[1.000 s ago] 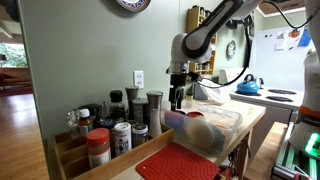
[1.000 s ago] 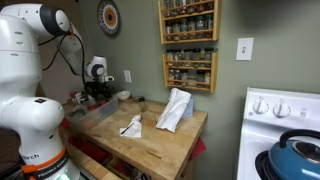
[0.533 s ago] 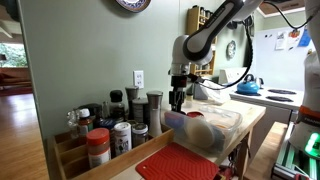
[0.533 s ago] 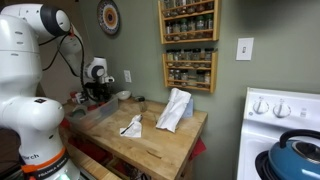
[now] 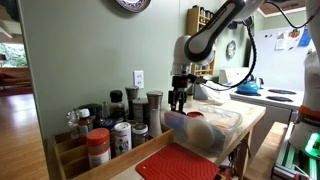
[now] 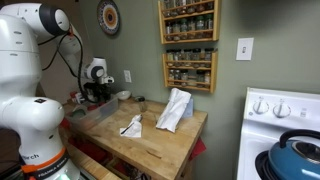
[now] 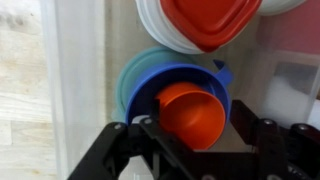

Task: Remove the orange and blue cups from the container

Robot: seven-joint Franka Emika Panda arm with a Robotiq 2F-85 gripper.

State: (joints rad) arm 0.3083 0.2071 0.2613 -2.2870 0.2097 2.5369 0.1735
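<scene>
In the wrist view a small orange cup (image 7: 192, 113) sits nested inside a larger blue cup (image 7: 180, 78), with a teal piece (image 7: 128, 80) under them, all in the clear plastic container (image 7: 290, 85). My gripper (image 7: 192, 128) is open right over them, one black finger on each side of the orange cup. I cannot tell whether the fingers touch it. In both exterior views the gripper (image 5: 178, 98) (image 6: 97, 92) hangs low over the far end of the container (image 5: 228, 119). The cups are hard to make out there.
A red lid on white lids (image 7: 205, 20) lies in the container beside the cups. Spice jars and bottles (image 5: 112, 128) stand by the wall. A red mat (image 5: 180, 162) and cloths (image 6: 176, 108) lie on the wooden counter (image 6: 160, 145).
Almost nothing differs; the arm holds nearly still above the container.
</scene>
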